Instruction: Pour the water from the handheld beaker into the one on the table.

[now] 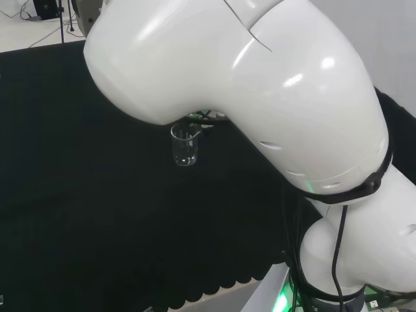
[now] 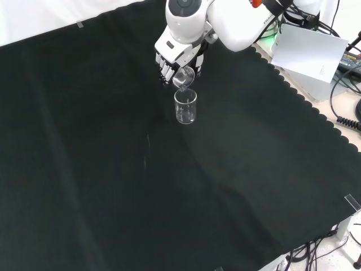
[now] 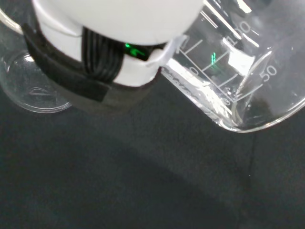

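In the front view my hand (image 2: 174,56) comes in from the top with its fingers curled round a small clear beaker (image 2: 184,77). That beaker is tipped, its mouth just above the rim of a second clear beaker (image 2: 185,106) standing upright on the black cloth. The wrist view shows the held beaker (image 3: 238,71) close and tilted, with printed graduations, beside part of my hand (image 3: 95,52) and the rim of the standing beaker (image 3: 33,86). In the head view the standing beaker (image 1: 184,144) sits just below the arm's big link. Whether water is flowing I cannot tell.
The arm's white links (image 1: 260,84) cover much of the head view. In the front view the cloth's scalloped edge (image 2: 304,101) runs down the right, with a white sheet (image 2: 313,53) and cables (image 2: 347,84) beyond it. Bare black cloth (image 2: 141,186) lies in front of the beakers.
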Controlling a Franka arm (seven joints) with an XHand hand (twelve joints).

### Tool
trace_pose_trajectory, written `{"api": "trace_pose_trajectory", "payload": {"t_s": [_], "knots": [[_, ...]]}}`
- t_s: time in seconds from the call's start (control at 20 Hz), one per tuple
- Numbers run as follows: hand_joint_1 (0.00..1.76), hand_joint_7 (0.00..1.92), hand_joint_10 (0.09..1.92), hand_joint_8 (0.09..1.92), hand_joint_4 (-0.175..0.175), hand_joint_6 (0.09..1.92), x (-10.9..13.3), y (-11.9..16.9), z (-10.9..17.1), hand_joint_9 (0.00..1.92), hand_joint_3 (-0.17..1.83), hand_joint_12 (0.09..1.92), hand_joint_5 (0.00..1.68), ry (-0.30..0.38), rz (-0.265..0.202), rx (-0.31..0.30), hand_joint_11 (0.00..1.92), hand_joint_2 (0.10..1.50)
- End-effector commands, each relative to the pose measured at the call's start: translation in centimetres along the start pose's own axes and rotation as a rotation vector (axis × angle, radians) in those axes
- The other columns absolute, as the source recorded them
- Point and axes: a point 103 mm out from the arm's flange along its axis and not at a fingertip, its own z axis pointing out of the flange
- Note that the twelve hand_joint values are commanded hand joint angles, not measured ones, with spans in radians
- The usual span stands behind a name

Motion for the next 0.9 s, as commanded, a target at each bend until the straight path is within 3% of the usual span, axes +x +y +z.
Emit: {"api": "trace_pose_trajectory", "payload": {"t_s": [0.05,0.9], "knots": [[1.43,1.43,0.11,0.29,-0.175,0.27,0.18,0.06,-0.40,1.57,0.48,0.53,1.42,-0.031,0.010,0.017,1.39,0.68],[1.43,1.43,0.12,0.28,-0.175,0.27,0.91,0.20,-0.99,1.57,0.47,0.53,1.42,-0.101,0.028,0.054,1.40,0.68]]}}
